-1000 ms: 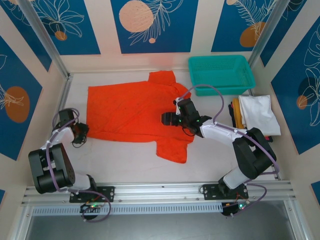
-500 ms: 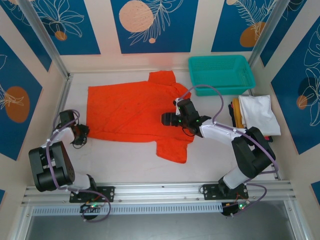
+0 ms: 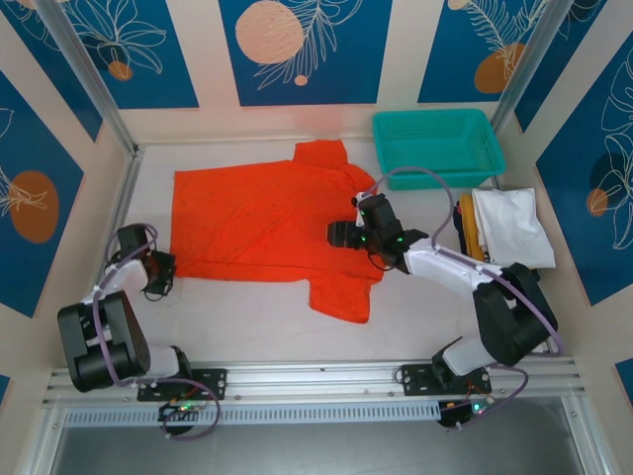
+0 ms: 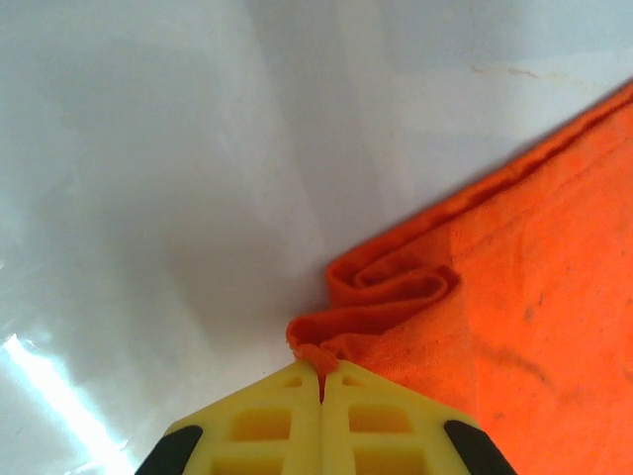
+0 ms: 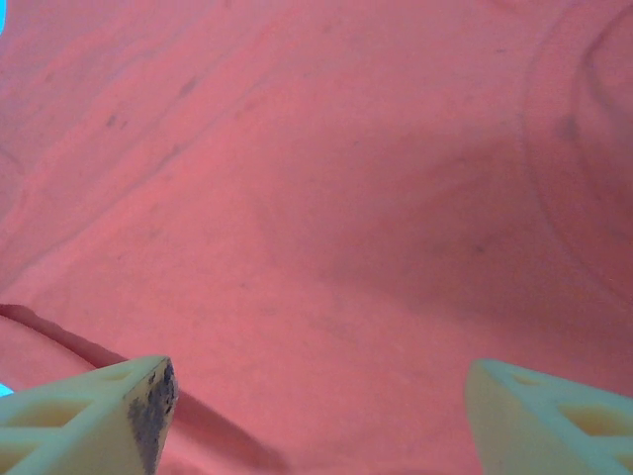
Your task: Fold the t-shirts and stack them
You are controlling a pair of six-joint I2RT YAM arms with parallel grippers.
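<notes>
- The left gripper has clamped shut on a corner of the orange-red t-shirt, at its 8 o'clock.
- That shirt lies spread mid-table. The right gripper, shifted slightly toward 3 o'clock, hovers over it with jaws wide apart.
- The folded t-shirts sit at 3 o'clock and the teal basket at 1 o'clock.
- The table is white and the walls are blue with a leaf pattern.

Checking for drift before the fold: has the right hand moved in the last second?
Yes. The right hand shifted slightly rightward over the orange shirt, closer to the left edge of the teal basket.
</notes>
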